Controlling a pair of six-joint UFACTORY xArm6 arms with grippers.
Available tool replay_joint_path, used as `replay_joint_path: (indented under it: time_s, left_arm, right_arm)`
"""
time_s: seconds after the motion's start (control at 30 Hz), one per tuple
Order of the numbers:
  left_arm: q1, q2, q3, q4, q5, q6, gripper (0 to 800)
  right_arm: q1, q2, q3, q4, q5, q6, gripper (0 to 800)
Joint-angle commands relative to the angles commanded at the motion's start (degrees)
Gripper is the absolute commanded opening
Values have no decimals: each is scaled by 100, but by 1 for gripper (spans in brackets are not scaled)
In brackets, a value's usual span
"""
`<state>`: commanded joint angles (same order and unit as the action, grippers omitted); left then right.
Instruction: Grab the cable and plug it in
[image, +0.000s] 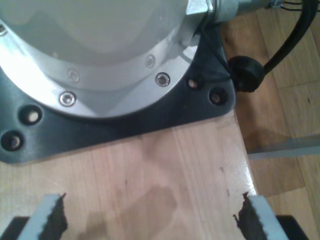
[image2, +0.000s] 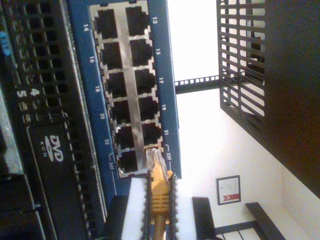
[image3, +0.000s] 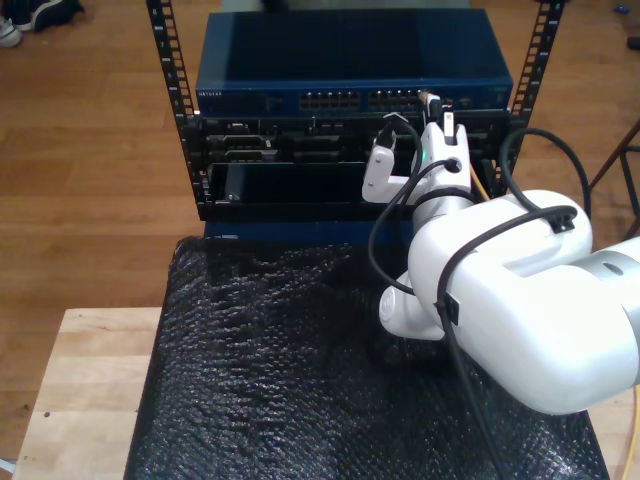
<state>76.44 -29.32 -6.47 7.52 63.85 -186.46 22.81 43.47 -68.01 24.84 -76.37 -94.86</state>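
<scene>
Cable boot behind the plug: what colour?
Yellow-orange, ribbed; the cable shows best in the second wrist view, held in my second gripper at the blue switch.

Blue switch (image3: 355, 62) in rack (image3: 170, 90); black mat (image3: 270, 370); wood table (image3: 80, 380)

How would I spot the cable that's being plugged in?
Find the blue network switch atop the black rack. At its port row, my second gripper holds the yellow-orange cable, its clear plug at the ports. The arm's own cables are thick and black.
</scene>
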Motion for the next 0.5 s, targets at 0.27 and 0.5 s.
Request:
replay_joint_path:
  time_s: [0.27, 0.5]
  left_arm:
    - [0, 0, 0, 0, 0, 0, 800]
    - [0, 0, 0, 0, 0, 0, 800]
  right_arm:
    - [9, 0, -26, -9, 0, 9, 0]
    - [44, 9, -26, -9, 0, 9, 0]
